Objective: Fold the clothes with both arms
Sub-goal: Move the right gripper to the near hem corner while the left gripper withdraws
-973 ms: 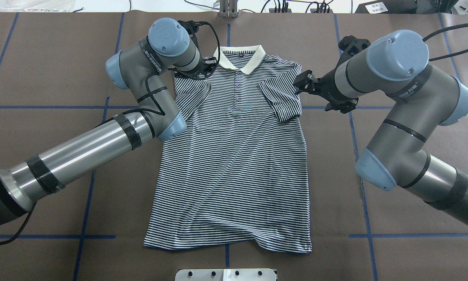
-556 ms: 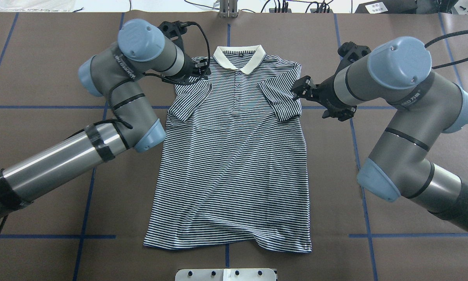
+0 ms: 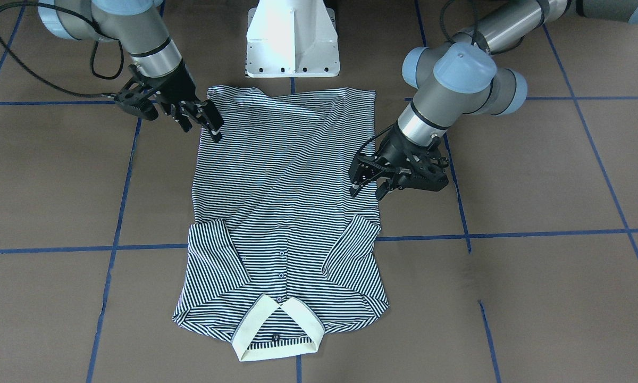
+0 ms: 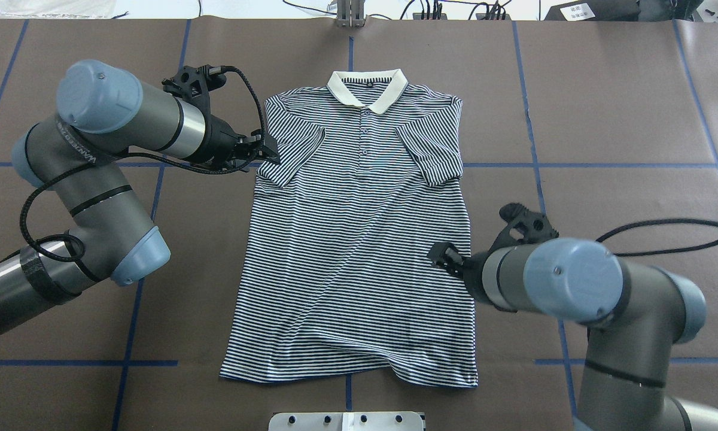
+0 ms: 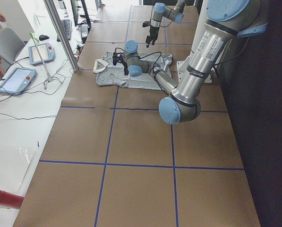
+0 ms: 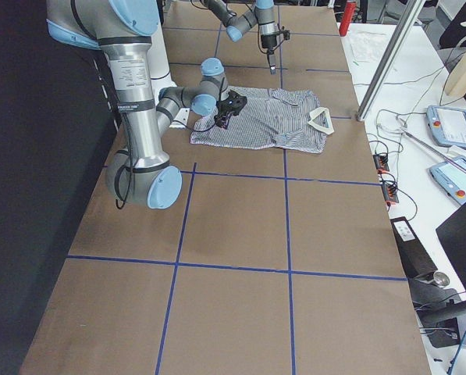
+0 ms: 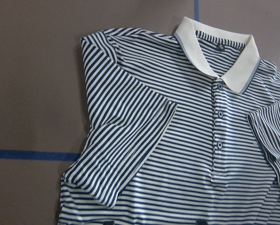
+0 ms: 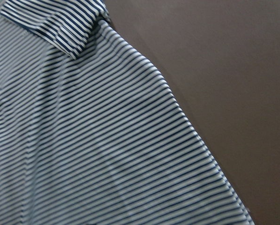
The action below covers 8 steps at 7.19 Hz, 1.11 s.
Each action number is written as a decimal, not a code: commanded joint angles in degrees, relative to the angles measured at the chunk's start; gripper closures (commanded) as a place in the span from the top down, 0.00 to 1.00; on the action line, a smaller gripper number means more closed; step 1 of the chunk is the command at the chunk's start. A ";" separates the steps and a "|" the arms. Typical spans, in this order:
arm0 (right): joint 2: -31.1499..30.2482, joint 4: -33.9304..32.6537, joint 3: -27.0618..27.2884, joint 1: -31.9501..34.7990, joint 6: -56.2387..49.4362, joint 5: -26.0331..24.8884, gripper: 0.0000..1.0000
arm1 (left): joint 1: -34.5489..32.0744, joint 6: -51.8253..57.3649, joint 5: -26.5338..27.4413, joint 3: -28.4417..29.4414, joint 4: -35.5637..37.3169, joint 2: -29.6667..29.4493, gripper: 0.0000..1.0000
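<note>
The striped polo shirt (image 4: 359, 251) lies flat and face up on the brown table, cream collar (image 4: 368, 90) at the far end, both sleeves folded inward over the chest. My left gripper (image 4: 267, 157) hovers open and empty at the outer edge of the folded left sleeve (image 4: 290, 158); the front view shows this left gripper (image 3: 367, 191) beside the shirt (image 3: 276, 181). Open and empty too, my right gripper (image 4: 440, 254) hangs over the shirt's right side, about halfway down; in the front view this right gripper (image 3: 202, 125) is at the shirt's edge. The left wrist view just shows the fingertips at its bottom edge; both wrist views show mainly the shirt (image 7: 177, 140) and its side edge (image 8: 107, 140).
The white pedestal base (image 3: 292, 42) stands just behind the hem. Blue tape lines (image 4: 137, 311) cross the brown table. A metal post (image 4: 350, 15) and cables sit at the far edge. Teach pendants (image 5: 15, 80) lie on a side table.
My right gripper has left the folded right sleeve and moved back toward the robot along the shirt's right side. My left gripper moved from the left shoulder out to the left sleeve's edge.
</note>
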 commanded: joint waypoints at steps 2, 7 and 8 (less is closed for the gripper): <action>-1.90 -10.25 2.49 -15.91 14.18 -10.20 0.88 | 0.21 -0.22 0.10 -0.41 0.00 0.66 0.73; -3.23 -10.35 0.11 -18.31 17.37 -11.09 0.77 | 0.38 -0.30 0.36 0.03 0.00 0.66 0.73; -3.06 -10.35 0.03 -18.40 17.28 -11.00 0.67 | 0.47 -0.30 0.36 0.03 0.00 0.66 0.73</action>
